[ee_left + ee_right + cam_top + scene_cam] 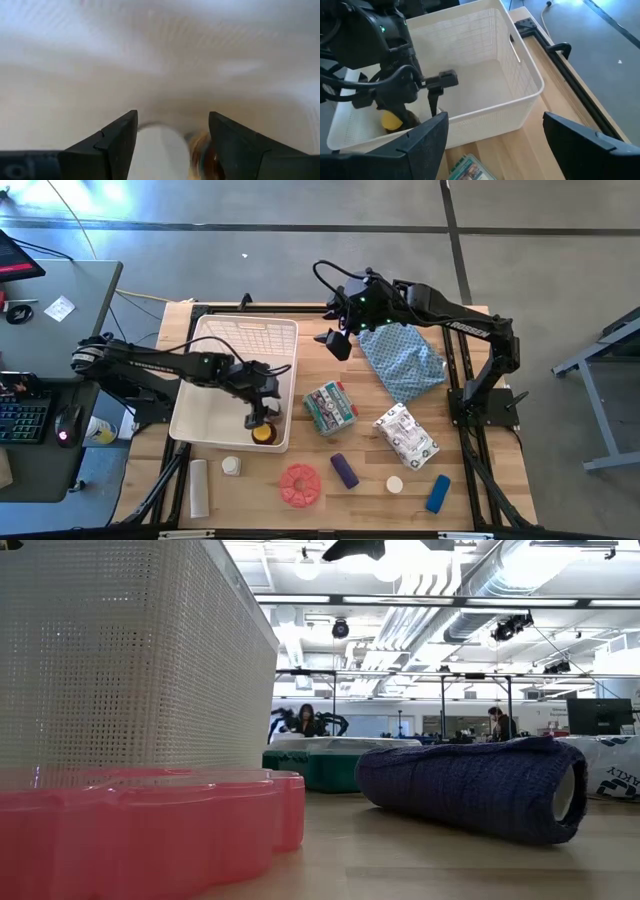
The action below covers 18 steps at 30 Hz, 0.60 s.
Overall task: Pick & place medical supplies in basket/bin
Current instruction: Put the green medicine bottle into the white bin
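1. Inside the white bin (236, 340), at its near right corner, the left gripper (257, 418) is lowered over a white-capped bottle next to the amber yellow-capped one (264, 434). The jaws are parted, one on either side of the bottle; whether they press on it cannot be told.
2. The left wrist view shows the bottle between and just ahead of the two dark fingers (117, 142), with the blurred bin wall beyond them. The high view cannot show this gap.
3. The right gripper (335, 340) hangs beside the bin's far right corner, well clear of any supply, its jaws spread wide and empty. The blue patterned cloth (403, 358) lies just to its outer side.
4. The right wrist view looks past its own fingers into the bin and shows the left arm (385, 75) over the bottle (391, 120), the bin's lattice wall standing between the right jaws and that item.
5. Outside the bin, on the table (500, 480): green-white packet (330, 407), white printed packet (406, 434), red disc (299, 485), purple cylinder (344, 471), blue cylinder (437, 493), two white-capped jars (231, 466) (394, 484).
6. The low view alone shows the disc (140, 830) and purple cylinder (470, 785) close up at table level, with the bin wall (130, 650) behind the disc and people at benches far behind.
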Available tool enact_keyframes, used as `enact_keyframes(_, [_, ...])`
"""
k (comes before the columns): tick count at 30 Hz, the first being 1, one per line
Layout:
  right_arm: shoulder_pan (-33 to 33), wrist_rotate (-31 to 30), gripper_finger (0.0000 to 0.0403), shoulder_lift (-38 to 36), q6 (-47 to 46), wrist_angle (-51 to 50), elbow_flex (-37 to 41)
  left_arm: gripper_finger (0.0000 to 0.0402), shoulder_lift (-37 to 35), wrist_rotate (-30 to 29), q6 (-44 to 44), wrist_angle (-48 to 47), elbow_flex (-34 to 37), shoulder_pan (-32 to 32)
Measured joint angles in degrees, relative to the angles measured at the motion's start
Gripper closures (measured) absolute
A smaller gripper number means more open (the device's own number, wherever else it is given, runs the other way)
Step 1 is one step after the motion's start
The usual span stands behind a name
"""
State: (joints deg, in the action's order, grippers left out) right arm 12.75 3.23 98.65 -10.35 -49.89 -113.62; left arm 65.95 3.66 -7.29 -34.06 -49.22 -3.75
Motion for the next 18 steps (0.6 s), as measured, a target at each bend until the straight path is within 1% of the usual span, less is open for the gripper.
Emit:
enact_keyframes(5, [0.0, 0.0, 0.0089, 0.0, 0.0, 0.0, 0.0, 0.0126, 0.0, -8.5, 0.2, -14.5, -4.5, 0.0])
enact_keyframes(7, [0.0, 0.0, 0.0089, 0.0, 0.2, 0.0, 0.0, 0.0126, 0.0, -10.3, 0.8, -18.1, -5.5, 0.0])
enact_keyframes(10, [0.0, 0.1, 0.0089, 0.0, 0.3, 0.0, 0.0, 0.0126, 0.0, -11.8, 1.5, -21.1, -5.4, 0.0])
enact_keyframes(13, [0.0, 0.1, 0.0089, 0.0, 0.5, 0.1, 0.0, 0.0126, 0.0, -15.9, 1.5, -21.1, -3.1, 0.0])
enact_keyframes(15, [0.0, 0.1, 0.0089, 0.0, 0.4, 0.6, 0.0, 0.0126, 0.0, -18.1, 1.1, -19.2, -0.6, 0.0])
enact_keyframes(18, [0.0, 0.1, 0.0089, 0.0, 0.3, 1.1, 0.0, 0.0126, 0.0, -17.5, -0.3, -14.2, 4.1, 0.0])
